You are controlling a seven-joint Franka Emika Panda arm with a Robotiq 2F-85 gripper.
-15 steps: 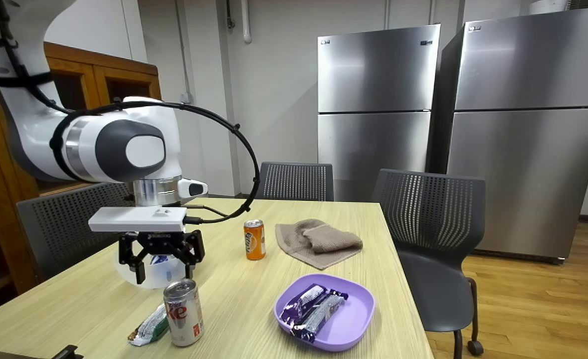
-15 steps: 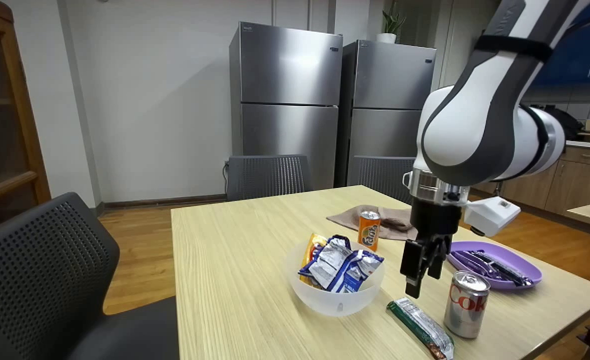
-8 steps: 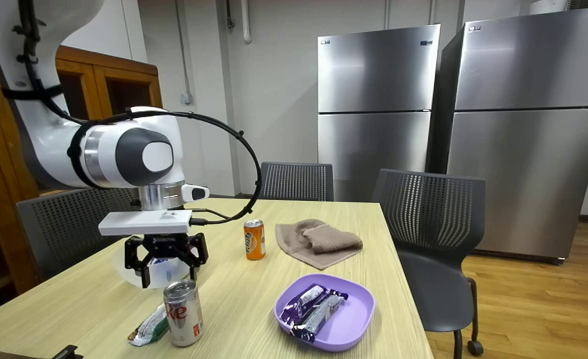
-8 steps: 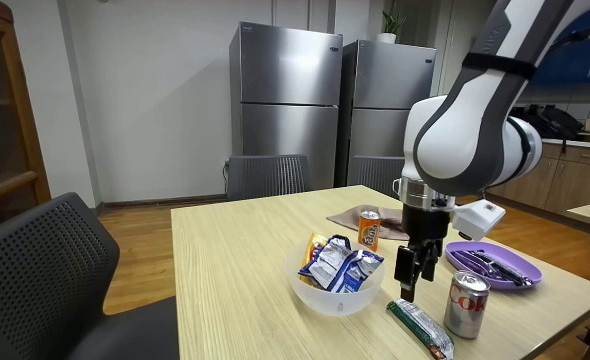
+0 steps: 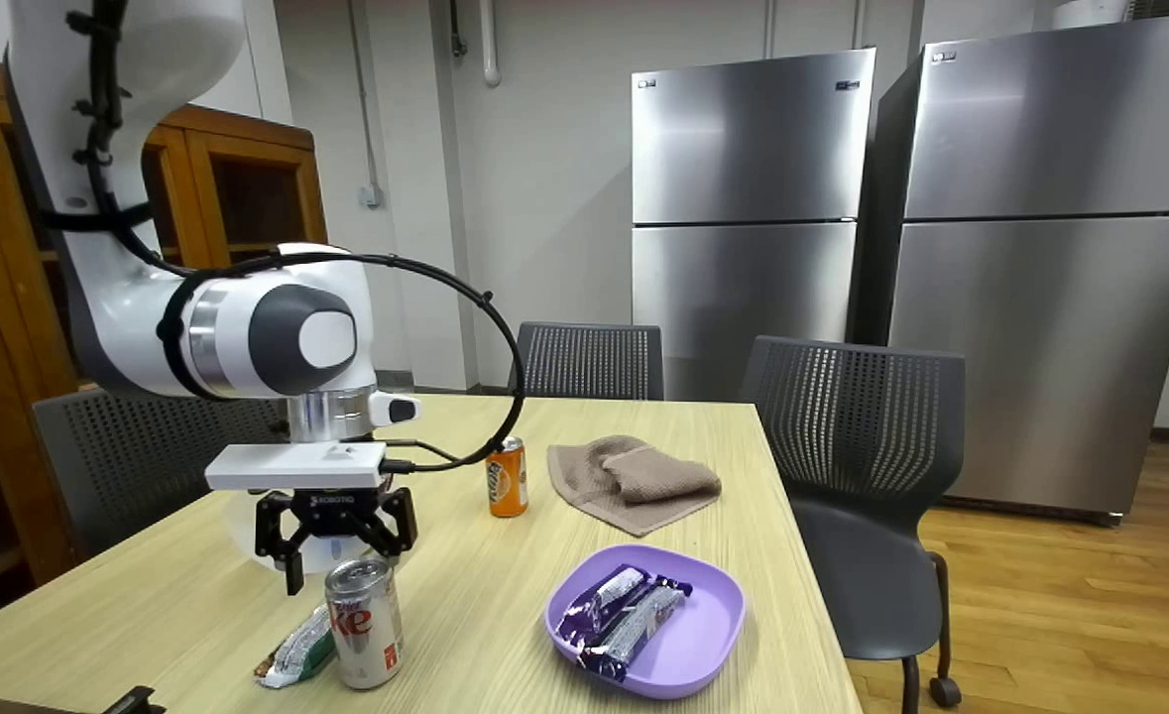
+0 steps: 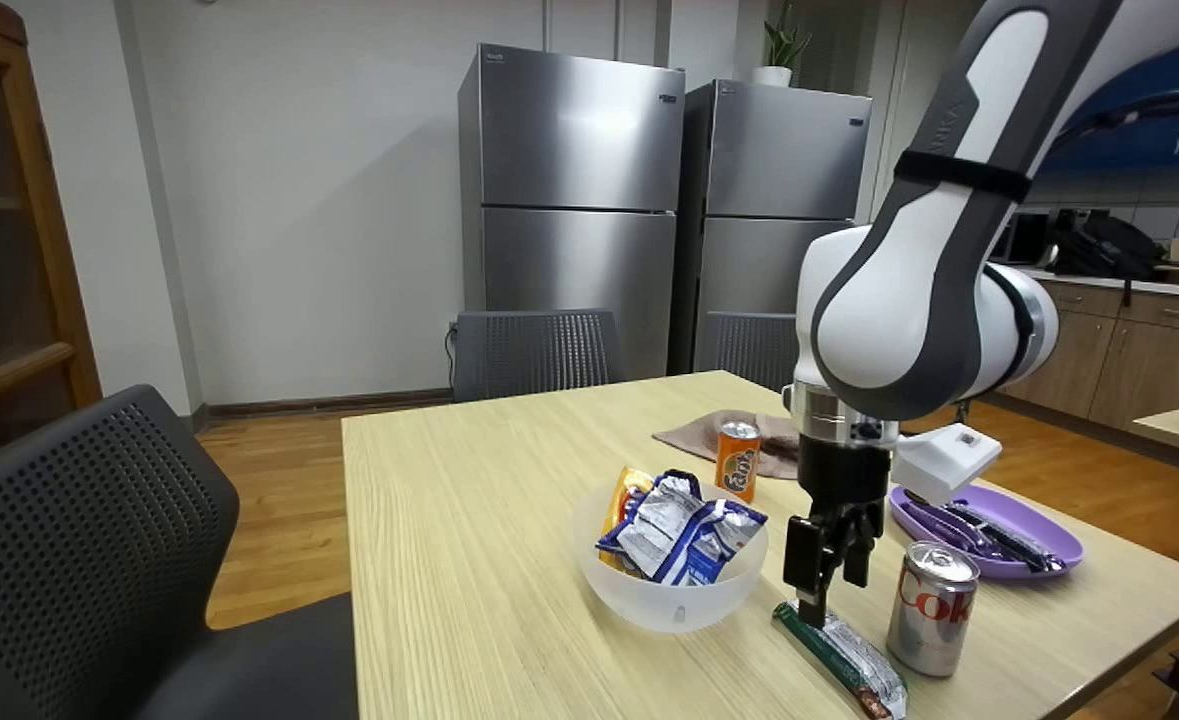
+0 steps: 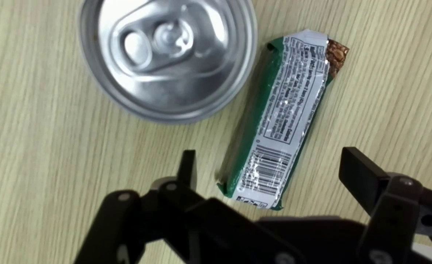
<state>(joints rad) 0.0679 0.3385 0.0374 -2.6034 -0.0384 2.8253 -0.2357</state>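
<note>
My gripper (image 7: 268, 151) is open and empty, with its two fingers (image 7: 362, 176) wide apart. A snack bar in a green and silver wrapper (image 7: 281, 121) lies flat on the table. In the wrist view the near end of the bar is between the fingers, untouched. In an exterior view the fingertips (image 6: 811, 612) hang just above the bar's far end (image 6: 844, 655). A silver Diet Coke can (image 7: 172, 88) stands upright beside the bar. The can (image 5: 364, 635) hides one fingertip in an exterior view.
A frosted bowl (image 6: 649, 605) with snack packets stands beside the gripper. An orange Fanta can (image 6: 737, 465) stands behind, near a brown towel (image 5: 634, 471). A purple plate (image 5: 703, 630) holds wrapped bars. Chairs (image 5: 857, 436) surround the wooden table (image 6: 469, 540).
The gripper has moved down closer to the green bar, and slightly sideways. It stays open. The bar, cans, bowl, plate and towel have not moved.
</note>
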